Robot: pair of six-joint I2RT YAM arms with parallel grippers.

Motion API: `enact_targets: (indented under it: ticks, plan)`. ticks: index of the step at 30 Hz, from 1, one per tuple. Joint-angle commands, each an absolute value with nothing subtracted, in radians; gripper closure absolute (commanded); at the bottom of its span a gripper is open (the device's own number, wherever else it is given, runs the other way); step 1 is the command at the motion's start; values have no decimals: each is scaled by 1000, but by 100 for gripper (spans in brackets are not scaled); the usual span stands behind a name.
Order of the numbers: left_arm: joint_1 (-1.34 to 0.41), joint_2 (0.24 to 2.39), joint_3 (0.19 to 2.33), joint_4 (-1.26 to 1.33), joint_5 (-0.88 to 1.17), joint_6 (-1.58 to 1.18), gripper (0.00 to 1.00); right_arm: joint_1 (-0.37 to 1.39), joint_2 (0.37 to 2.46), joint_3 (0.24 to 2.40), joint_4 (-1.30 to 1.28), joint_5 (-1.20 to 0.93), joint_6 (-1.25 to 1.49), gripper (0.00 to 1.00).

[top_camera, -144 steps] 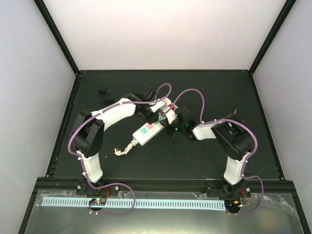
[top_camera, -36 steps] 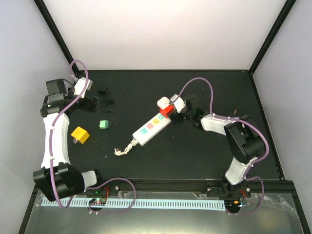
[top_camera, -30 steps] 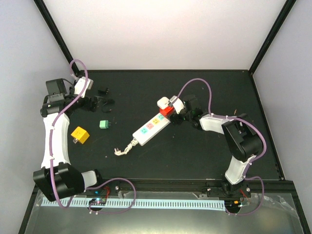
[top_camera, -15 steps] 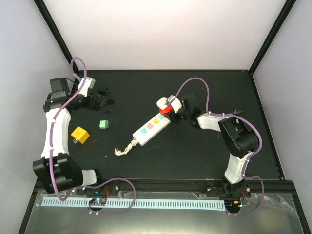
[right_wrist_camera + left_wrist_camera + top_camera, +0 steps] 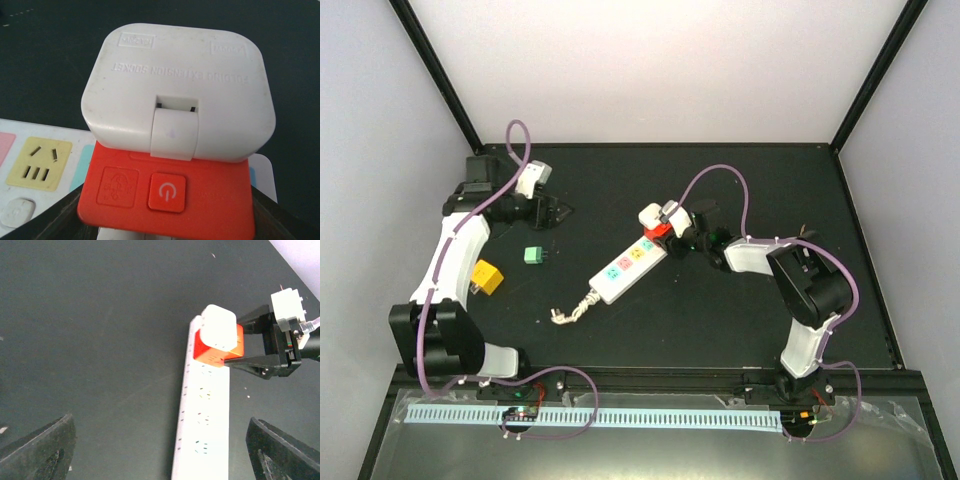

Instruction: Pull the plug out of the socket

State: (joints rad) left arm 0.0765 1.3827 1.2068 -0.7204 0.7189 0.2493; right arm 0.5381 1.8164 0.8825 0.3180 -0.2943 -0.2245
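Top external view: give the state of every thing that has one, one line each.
Plug: seated in the socket's end outlet, not yet pulled.
Socket: lying flat, other outlets empty.
Right gripper: shut on the plug.
Left gripper: open, empty, away from the socket.
Green plug: lying loose, unplugged.
Yellow plug: lying loose, unplugged.

The top view looks steeply down from above and behind the arm bases, taking in the surface (image 5: 720, 320) with the socket (image 5: 628, 265) near its middle. The left wrist view looks down along the socket from well back, toward the plug (image 5: 218, 340) at its far end. The right wrist view sits right against that plug. All three share the socket's plug end.
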Motion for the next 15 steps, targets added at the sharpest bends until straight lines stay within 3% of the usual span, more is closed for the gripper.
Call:
enact_targets:
  ticks: [1, 15]
  plan:
    - [-21, 1447, 1214, -689, 708, 181, 8, 582, 1789, 840, 353, -314, -195, 51]
    - [-249, 1699, 1296, -593, 692, 50, 17, 611, 1795, 788, 391, -294, -197, 56]
